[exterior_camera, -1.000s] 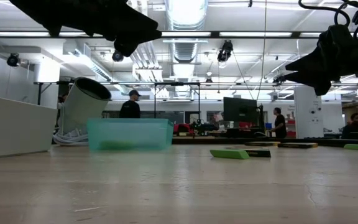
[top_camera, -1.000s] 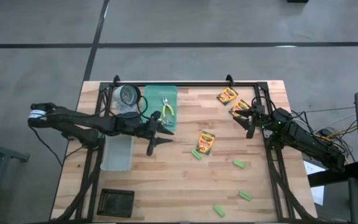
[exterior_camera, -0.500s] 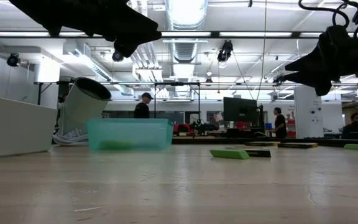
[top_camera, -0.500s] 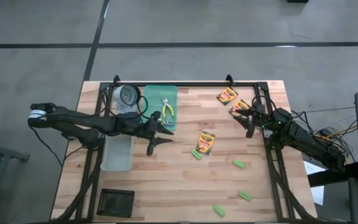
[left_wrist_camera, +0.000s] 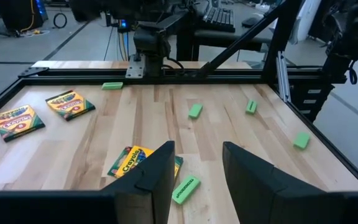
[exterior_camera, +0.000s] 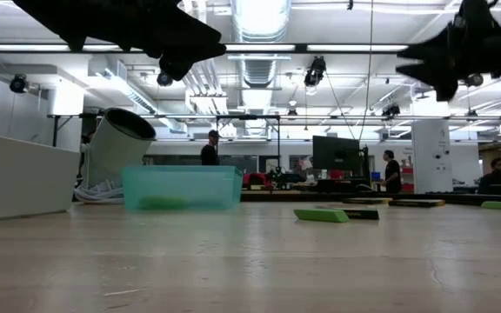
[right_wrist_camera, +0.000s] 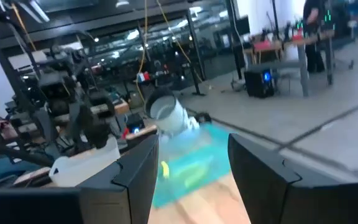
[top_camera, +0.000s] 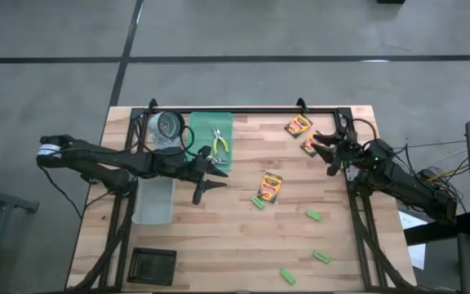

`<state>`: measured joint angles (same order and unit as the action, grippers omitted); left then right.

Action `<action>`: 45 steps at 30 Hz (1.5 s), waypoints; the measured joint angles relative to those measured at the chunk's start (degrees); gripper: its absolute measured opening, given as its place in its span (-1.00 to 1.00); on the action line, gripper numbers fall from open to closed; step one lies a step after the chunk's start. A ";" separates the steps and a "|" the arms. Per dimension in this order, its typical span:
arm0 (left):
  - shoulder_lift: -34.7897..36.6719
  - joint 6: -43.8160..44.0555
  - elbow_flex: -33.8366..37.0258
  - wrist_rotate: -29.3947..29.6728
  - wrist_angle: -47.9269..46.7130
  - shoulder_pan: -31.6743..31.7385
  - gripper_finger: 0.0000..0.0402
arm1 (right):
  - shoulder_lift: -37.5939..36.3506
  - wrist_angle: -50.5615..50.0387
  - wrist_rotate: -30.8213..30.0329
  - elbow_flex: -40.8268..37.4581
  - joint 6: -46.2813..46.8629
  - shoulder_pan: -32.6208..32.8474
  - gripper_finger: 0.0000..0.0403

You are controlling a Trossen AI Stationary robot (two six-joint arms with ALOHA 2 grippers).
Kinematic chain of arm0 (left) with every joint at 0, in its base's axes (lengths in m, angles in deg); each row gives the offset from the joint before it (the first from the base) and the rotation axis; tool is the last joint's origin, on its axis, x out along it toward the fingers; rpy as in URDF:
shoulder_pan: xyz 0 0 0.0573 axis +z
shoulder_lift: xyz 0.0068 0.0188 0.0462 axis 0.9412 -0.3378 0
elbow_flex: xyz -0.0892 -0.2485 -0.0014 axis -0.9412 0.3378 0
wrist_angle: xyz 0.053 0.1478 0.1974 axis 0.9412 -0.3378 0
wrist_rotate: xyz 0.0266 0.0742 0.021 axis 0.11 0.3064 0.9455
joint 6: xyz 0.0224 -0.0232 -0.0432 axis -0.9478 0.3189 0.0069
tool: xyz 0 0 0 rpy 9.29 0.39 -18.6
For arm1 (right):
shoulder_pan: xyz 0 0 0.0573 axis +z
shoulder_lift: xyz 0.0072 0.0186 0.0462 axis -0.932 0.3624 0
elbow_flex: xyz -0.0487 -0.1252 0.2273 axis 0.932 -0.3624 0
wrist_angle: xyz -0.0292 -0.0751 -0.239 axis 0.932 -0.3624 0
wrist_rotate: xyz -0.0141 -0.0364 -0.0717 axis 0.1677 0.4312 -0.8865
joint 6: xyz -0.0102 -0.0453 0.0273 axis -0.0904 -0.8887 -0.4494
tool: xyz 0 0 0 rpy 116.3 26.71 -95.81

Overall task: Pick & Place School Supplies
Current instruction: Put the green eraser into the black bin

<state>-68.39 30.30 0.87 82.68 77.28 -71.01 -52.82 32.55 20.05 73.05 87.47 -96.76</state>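
Right arm going for a crayon box

From above, the right end effector (top_camera: 330,152) is hanging open and empty beside two crayon boxes (top_camera: 307,136) on the tabletop (top_camera: 243,245); it should go left to a third one mid-table. In the left wrist view, the left end effector (left_wrist_camera: 196,163) is waiting open well short of that third box (left_wrist_camera: 132,160).

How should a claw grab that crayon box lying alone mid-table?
Probably from straight above, closing across the two long edges of the crayon box. It lies flat on the table, so only its narrower width fits between fingers; a green block sits close by one short end.
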 joint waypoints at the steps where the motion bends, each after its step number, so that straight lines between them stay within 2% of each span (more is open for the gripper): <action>1: 0.00 0.00 0.00 0.00 0.00 0.00 -0.30 | 1.29 -0.01 0.28 1.44 -0.57 0.04 -0.09; 5: 0.00 -0.02 0.00 0.12 0.00 -0.02 -0.30 | 8.62 -0.12 5.29 7.94 0.59 0.02 -0.13; 10: 0.00 -0.02 0.00 0.15 0.00 -0.02 -0.30 | 21.38 -0.37 12.87 15.62 6.09 0.03 -0.18; 16: 0.00 -0.02 0.01 0.17 0.00 -0.02 -0.30 | 37.48 -1.36 13.36 23.07 2.21 2.56 -0.24; 21: 0.64 -0.44 0.04 0.20 -0.02 0.02 -0.30 | 47.67 -2.35 13.76 29.00 1.12 6.93 -0.28; 26: 3.29 -2.04 0.04 0.20 -0.19 0.28 -0.30 | 53.67 -2.09 13.77 33.53 0.13 10.49 -0.29; 31: 8.24 -10.24 0.04 0.22 -3.45 1.05 -0.30 | 57.01 -2.29 13.68 34.66 9.88 13.84 -0.30; 34: 10.76 -12.83 0.04 0.24 -6.07 1.48 -0.30 | 58.95 -2.30 12.47 34.65 15.05 17.07 -0.32; 37: 12.26 -14.10 0.05 0.24 -8.31 1.84 -0.30 | 60.72 -2.08 9.22 34.57 16.38 20.84 -0.34; 45: 12.72 -16.39 0.20 0.24 -13.43 2.29 -0.30 | 61.77 -1.68 -8.91 35.42 16.34 31.48 -0.40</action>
<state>-55.67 13.91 1.07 82.92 63.85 -68.72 8.95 30.86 11.14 108.47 103.81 -65.29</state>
